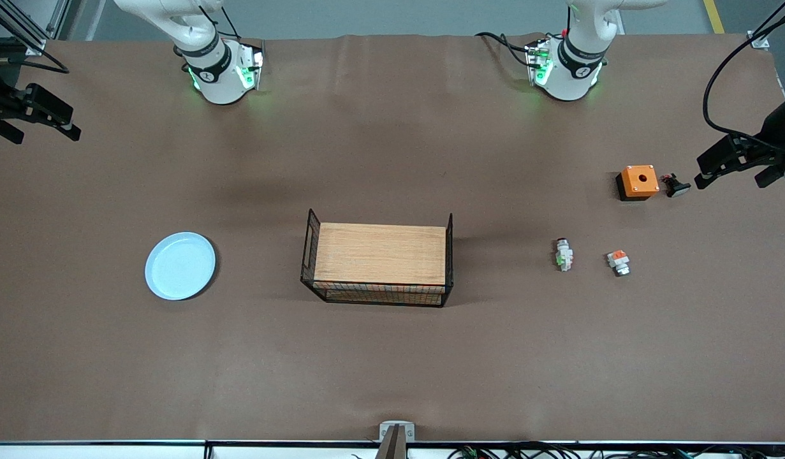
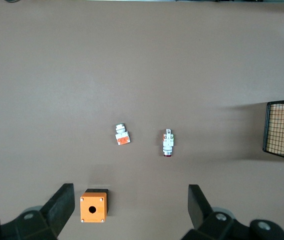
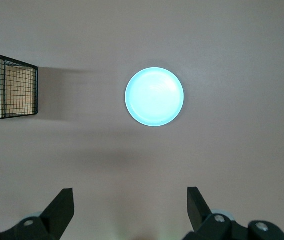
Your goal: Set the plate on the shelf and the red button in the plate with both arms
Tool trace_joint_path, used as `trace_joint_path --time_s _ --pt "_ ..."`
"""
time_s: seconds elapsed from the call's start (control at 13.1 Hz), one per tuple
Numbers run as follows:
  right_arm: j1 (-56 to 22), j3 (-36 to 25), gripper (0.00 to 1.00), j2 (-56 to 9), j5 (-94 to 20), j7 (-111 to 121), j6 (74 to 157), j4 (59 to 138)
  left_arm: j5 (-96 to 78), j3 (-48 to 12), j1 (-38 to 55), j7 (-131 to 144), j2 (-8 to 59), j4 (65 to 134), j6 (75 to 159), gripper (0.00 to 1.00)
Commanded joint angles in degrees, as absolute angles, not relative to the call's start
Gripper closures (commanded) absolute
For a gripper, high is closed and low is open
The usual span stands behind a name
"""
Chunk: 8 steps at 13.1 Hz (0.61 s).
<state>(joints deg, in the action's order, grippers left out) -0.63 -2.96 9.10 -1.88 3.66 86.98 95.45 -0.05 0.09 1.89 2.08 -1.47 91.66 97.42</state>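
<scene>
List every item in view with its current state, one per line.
plate: empty, flat on the table, untouched.
red button: lying on its side, free.
white piece with orange-red block: on the table, free.
orange box: upright, hole in its top empty.
black piece with pale head: lying beside the orange box.
basket: wooden top on.
left gripper: open, empty.
right gripper: open, empty.

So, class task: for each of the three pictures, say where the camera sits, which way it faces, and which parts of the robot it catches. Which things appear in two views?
Front view: high across the table, facing both bases; left gripper and right gripper hang open at the table's ends.
Left wrist view: looks down past its fingers at the red button.
Right wrist view: looks down past its fingers at the plate.
Shared: both wrist views catch the basket.
</scene>
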Motion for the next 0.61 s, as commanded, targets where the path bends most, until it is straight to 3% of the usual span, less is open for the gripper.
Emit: trace_joint_path --time_s 0.0,0.53 --pt "0.09 -2.64 0.0 10.11 -1.85 3.87 87.01 95.89 -0.53 -0.18 1.41 2.29 -2.19 91.67 96.24 0.0" --pt "0.09 -2.55 0.0 10.11 -0.44 3.78 87.01 95.98 -0.61 0.26 0.53 2.55 2.0 93.42 96.24 0.0"
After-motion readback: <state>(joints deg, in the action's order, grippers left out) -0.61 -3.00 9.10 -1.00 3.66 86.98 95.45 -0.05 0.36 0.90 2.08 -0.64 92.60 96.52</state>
